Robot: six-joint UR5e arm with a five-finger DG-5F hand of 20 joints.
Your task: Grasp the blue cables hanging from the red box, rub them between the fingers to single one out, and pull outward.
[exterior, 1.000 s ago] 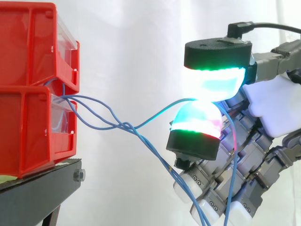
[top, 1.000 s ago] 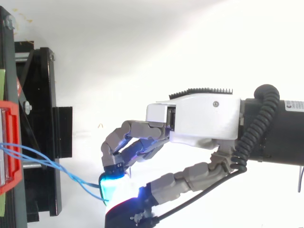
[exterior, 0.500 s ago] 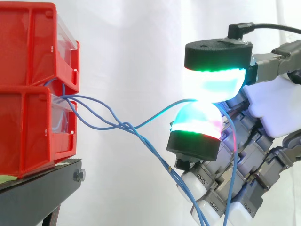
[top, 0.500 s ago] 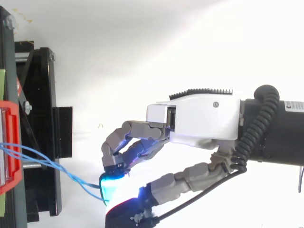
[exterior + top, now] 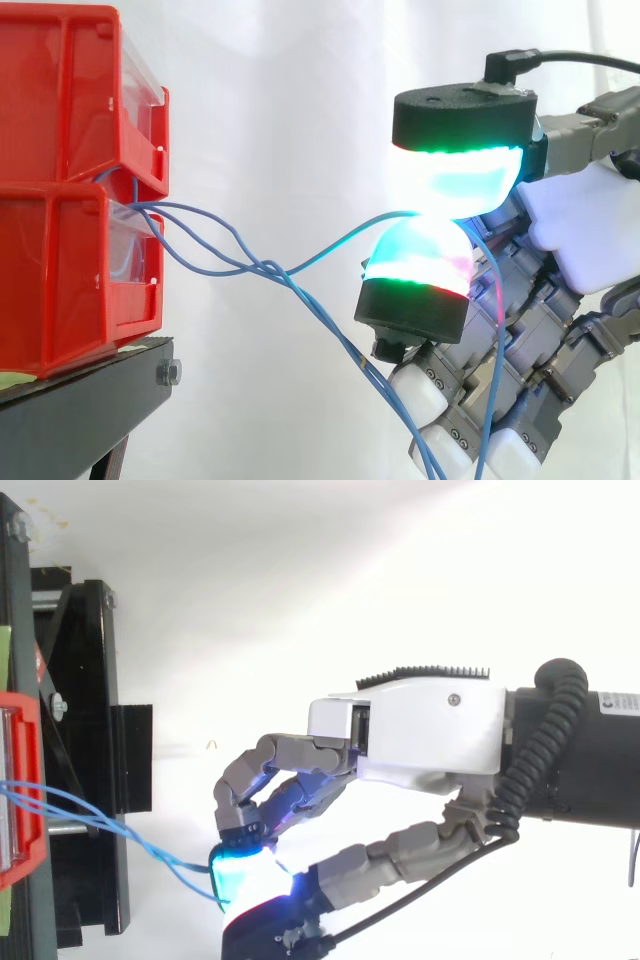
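While the blue cables (image 5: 268, 266) trail from the red box (image 5: 60, 290) at the edge of the stand (image 5: 80, 405), your hand (image 5: 425, 725) pinches one between two glowing pads (image 5: 455, 180).

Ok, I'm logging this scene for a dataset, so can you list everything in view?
red bins: two, red, stacked at the left on the stand, with clear fronts.
blue cables: several, blue, running right from the bins' fronts and tangled midway; one is pinched by the hand, the others hang down past it.
black stand: one, black, under the bins.
bolt: one, silver, on the stand's edge.
white curtain: one, white, behind everything.
arm: one, black, entering from the right.
hand: one, white and grey, right of the bins; two fingers glowing cyan, green and red pinch the cable.
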